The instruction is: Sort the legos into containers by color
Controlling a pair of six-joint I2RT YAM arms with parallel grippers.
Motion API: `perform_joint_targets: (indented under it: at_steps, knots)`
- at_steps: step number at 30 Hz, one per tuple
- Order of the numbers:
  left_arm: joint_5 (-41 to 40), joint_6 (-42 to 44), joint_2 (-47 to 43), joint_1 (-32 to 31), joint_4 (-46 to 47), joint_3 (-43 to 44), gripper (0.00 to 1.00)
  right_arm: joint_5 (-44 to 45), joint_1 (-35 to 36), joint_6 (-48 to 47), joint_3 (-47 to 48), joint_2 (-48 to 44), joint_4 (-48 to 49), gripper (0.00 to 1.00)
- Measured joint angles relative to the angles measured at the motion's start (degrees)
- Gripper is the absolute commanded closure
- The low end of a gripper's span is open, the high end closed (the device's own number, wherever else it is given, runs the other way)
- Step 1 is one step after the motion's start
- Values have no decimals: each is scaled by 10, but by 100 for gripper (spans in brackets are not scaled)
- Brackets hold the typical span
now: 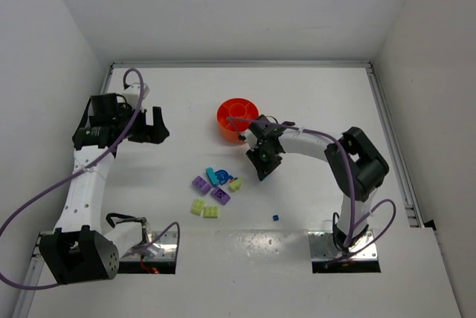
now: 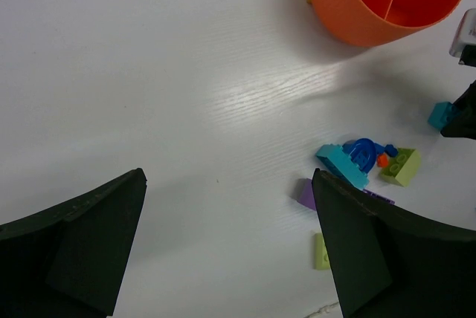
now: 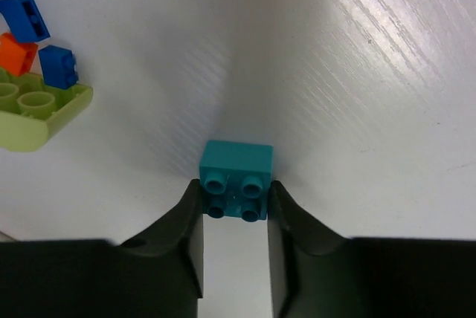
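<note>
Item: teal four-stud brick [image 3: 236, 173], between the orange divided bowl [image 1: 223, 120] and the loose legos [image 1: 214, 188]; resting or just lifted off the tabletop [image 1: 320, 95], cannot tell.

Handling: probably rigid, light and slick-walled, so pinch across flat opposite sides.

Right claw [image 3: 235, 193]: narrow, clamped on those sides.

Left claw [image 2: 227, 178]: wide, empty.

Right wrist view shows the contact best; overhead, the claw hides the brick.

Glossy plastic legos [image 3: 235, 160], table [image 3: 372, 73] possibly grained laminate
</note>
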Motion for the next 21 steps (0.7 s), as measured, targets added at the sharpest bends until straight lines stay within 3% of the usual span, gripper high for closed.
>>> perform_joint_targets:
  at_steps: [2,9,14,21]
  knots:
    - [0,0,0,0,2,-1,0,4,0,-1,0,-1,0,90]
    - [-2,0,0,0,3,-5,0,26,-8,-22,30,-68,-20,98]
    - [-2,-1,0,0,8,-6,0,50,-9,-31,121,-128,7,100]
    - [-4,-9,0,0,15,-7,0,81,-13,-32,195,-119,59,100]
